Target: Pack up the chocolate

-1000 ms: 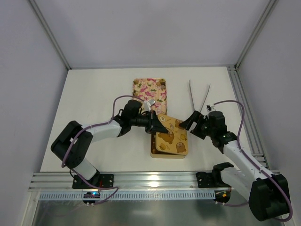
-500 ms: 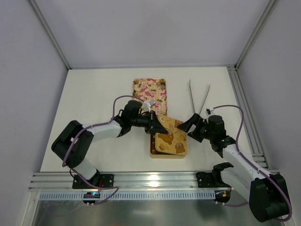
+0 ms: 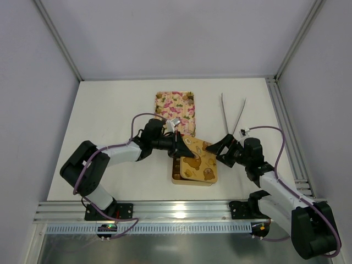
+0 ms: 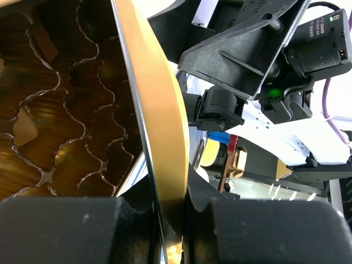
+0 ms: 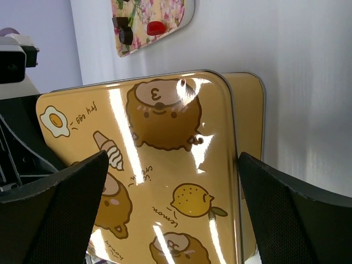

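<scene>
White bench (image 3: 110, 121) with floral tray (image 3: 165, 102), upper centre, and gold box (image 5: 250, 121) below it.
The left hand (image 3: 177, 146) gripped the box's tilted lid (image 5: 165, 143); the right hand (image 3: 217, 147) stood open beside it; chocolate (image 5: 157, 26) lay on the tray.

Enclosed work cell, seen from above. A pale cream worktop (image 3: 110, 110) forms the base of the cell; it is matte and evenly lit, with only soft shadows. Three plain light grey walls bound it: the back wall (image 3: 176, 33), the left wall (image 3: 27, 93) and the right wall (image 3: 327, 93). Two slanting aluminium members, the left post (image 3: 59, 41) and the right post (image 3: 297, 38), mark the rear corners. A side rail (image 3: 279, 104) of aluminium runs along the worktop's right edge. A wider slotted front rail (image 3: 176, 210) crosses the near edge, with a white perforated strip (image 3: 181, 227) just below it and a brushed metal sheet (image 3: 176, 247) beneath that.
</scene>
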